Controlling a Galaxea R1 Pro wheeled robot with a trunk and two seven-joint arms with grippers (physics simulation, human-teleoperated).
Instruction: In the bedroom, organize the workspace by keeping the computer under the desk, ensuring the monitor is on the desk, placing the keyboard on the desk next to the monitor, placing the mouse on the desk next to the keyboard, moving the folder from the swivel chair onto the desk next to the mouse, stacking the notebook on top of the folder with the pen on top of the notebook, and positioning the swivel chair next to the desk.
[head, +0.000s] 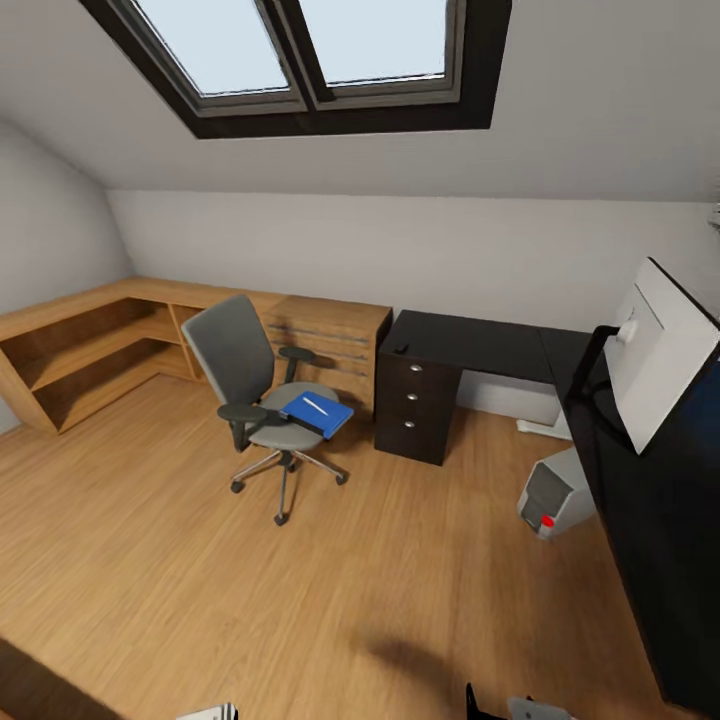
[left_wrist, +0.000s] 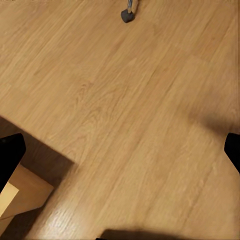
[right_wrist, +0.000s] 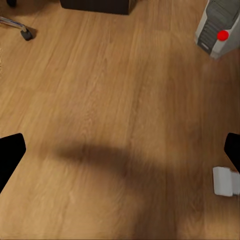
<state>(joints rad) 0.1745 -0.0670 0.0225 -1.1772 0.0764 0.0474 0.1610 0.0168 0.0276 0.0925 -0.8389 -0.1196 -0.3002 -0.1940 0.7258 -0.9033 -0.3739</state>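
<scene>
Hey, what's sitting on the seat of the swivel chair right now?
A blue folder lies on the swivel chair seat, with a thin pale item on top, likely the pen. A notebook could be between them; it is too small to tell. The seat beneath the folder is covered.

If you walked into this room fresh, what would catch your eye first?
Likely the grey swivel chair standing alone on the wooden floor, with a bright blue folder on its seat. Next, the white monitor on the black desk at right, and the grey computer below.
</scene>
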